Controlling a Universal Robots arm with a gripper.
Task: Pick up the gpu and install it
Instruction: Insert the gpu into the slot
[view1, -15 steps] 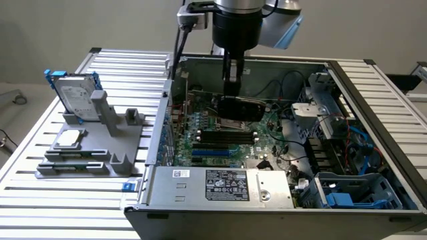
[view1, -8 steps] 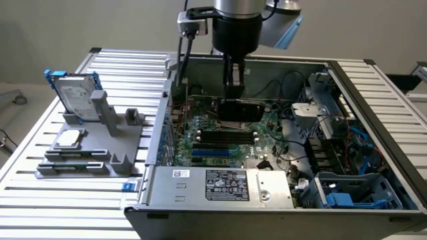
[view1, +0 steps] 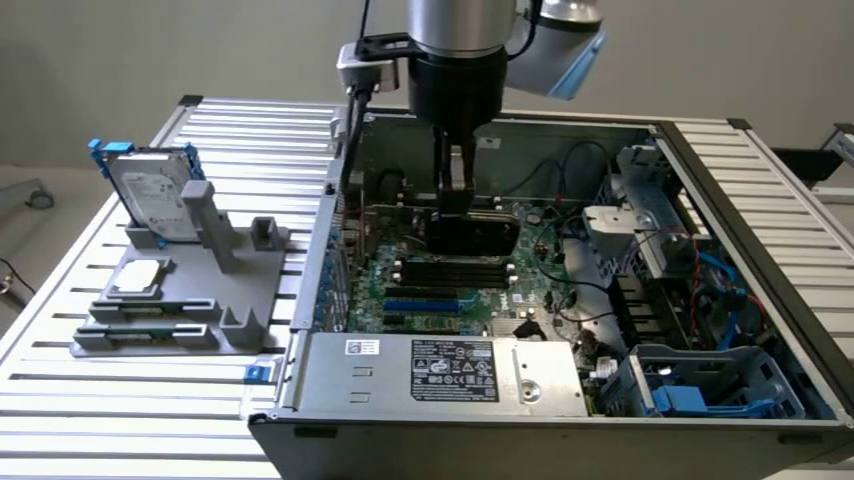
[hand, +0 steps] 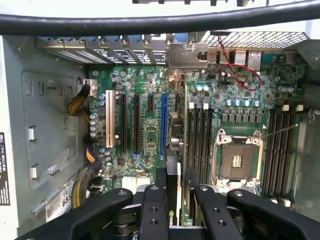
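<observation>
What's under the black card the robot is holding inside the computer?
Under the gpu, clamped in the gripper, lies the green motherboard; a blue slot and a white slot show off to its side. The spot directly beneath the card is hidden by it.

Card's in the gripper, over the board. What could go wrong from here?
1. The graphics card hangs edge-on in the gripper. If it is slightly tilted, it may miss the blue slot and jam on the slot's rim.
2. The empty processor socket lies open close by. A sideways slip could damage its contacts.
3. The card's end may catch on the metal slot covers at the case wall.
</observation>
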